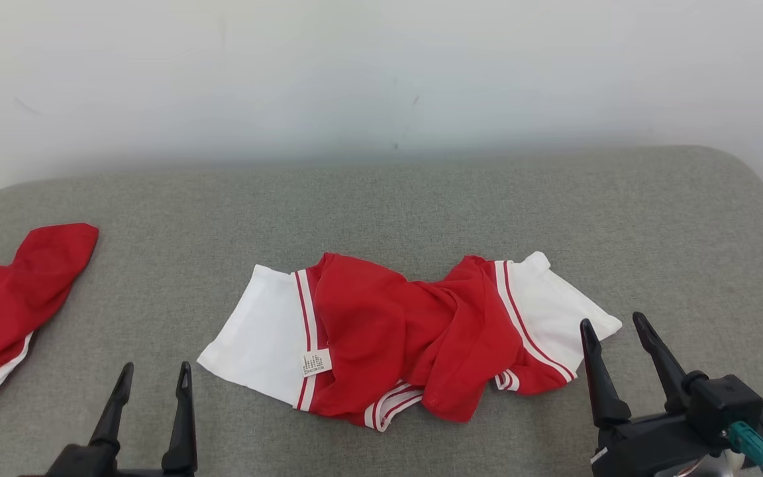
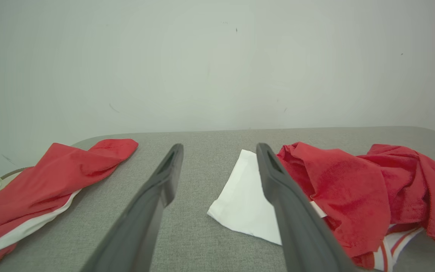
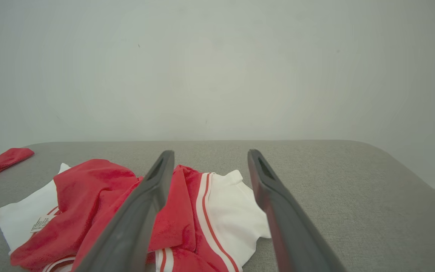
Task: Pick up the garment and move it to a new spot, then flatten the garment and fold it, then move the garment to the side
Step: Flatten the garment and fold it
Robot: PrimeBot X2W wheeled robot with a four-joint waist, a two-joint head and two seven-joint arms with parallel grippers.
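1. While two red-and-white garments lie on the grey surface, the crumpled garment sits mid-surface and the second garment lies at the left edge, well apart.
2. The crumpled garment's long axis runs left to right, with a white end at each side.
3. Two claws, the left claw and the right claw, are spread apart, gripping nothing.

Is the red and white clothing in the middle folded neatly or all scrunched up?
Scrunched up. The garment has its red middle bunched in wrinkles between two white ends on the grey surface.
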